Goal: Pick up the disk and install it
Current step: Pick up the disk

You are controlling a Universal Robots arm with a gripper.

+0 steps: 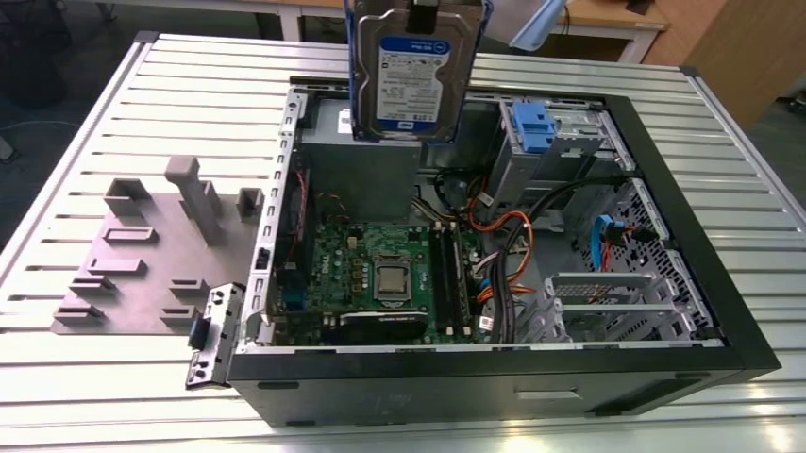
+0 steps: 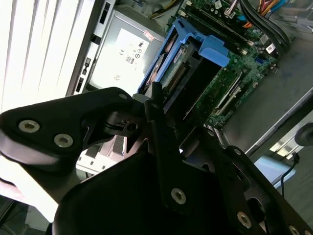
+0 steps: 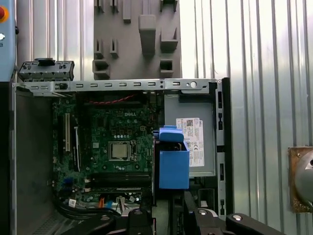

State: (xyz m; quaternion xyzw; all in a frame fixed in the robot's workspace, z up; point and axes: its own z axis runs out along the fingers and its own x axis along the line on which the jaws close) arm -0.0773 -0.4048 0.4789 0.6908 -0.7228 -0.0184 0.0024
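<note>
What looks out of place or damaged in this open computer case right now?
Nothing looks spilled or broken. The one thing out of place is the disk: the hand holds it on edge above the open case, near the power supply.

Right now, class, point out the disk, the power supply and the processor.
disk (image 1: 413, 85), exterior view, on its blue-and-white label.
power supply (image 3: 195, 142), first wrist view, on its white sticker.
processor (image 3: 119, 151), first wrist view, on its metal lid.

A label (image 1: 413, 90) is borne by the disk (image 1: 416, 28), upper middle of the exterior view, and a sticker (image 3: 193, 134) by the power supply (image 3: 188, 107) in the first wrist view; "WD" is legible on the label.
</note>
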